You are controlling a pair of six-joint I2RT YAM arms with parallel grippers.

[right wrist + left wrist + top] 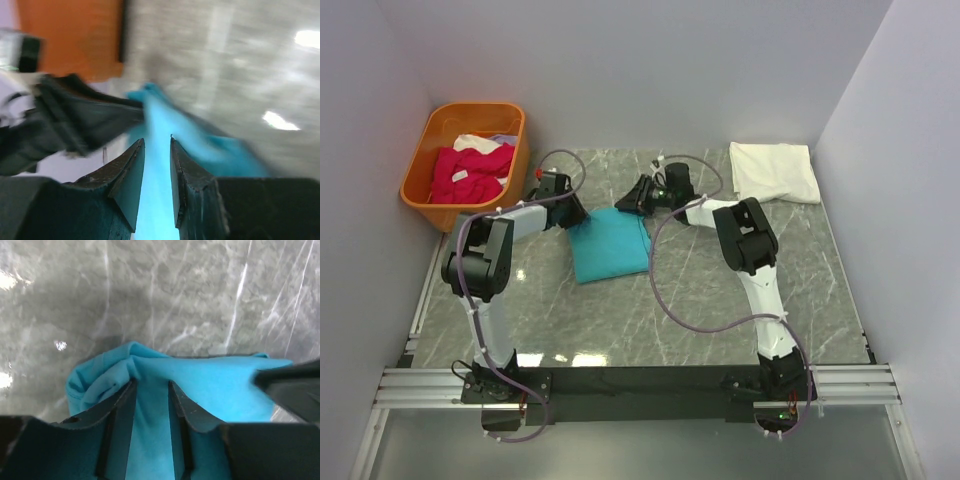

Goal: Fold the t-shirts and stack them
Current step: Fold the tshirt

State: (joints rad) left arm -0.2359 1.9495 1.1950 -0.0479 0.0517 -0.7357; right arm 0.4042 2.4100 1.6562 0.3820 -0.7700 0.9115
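Observation:
The turquoise-teal t-shirt lies folded into a rough square in the middle of the table. My left gripper is at its far left corner, part open over the teal cloth. My right gripper is at its far right corner, part open over a strip of the same shirt that runs between its fingers; that view is blurred. A white t-shirt lies folded at the back right. Magenta-pink t-shirts lie in the basket.
The orange plastic basket stands at the back left, close to the left arm, with a pale cloth behind the pink shirts. White walls close in both sides and the back. The right gripper's dark finger shows in the left wrist view.

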